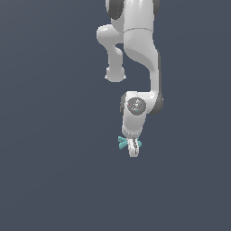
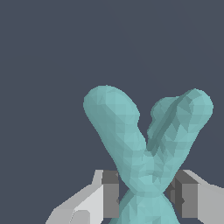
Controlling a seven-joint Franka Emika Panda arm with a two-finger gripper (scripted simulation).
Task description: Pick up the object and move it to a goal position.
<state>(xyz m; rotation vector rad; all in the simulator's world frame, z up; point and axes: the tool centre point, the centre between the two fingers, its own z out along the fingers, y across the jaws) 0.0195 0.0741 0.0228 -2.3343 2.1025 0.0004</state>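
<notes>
The object (image 2: 144,148) is a small teal irregular piece with at least three rounded prongs. In the wrist view it fills the middle, its lower part pinched between my two fingers (image 2: 111,194). My gripper (image 2: 146,197) is shut on it. In the exterior view the gripper (image 1: 132,148) hangs at the end of the white arm, and only teal tips of the object (image 1: 122,143) stick out on both sides of the fingers. Whether the object touches the surface below cannot be told.
A plain dark blue-grey surface (image 1: 49,171) lies all around. The white arm (image 1: 140,49) comes down from the top of the exterior view. No other object or goal marker shows.
</notes>
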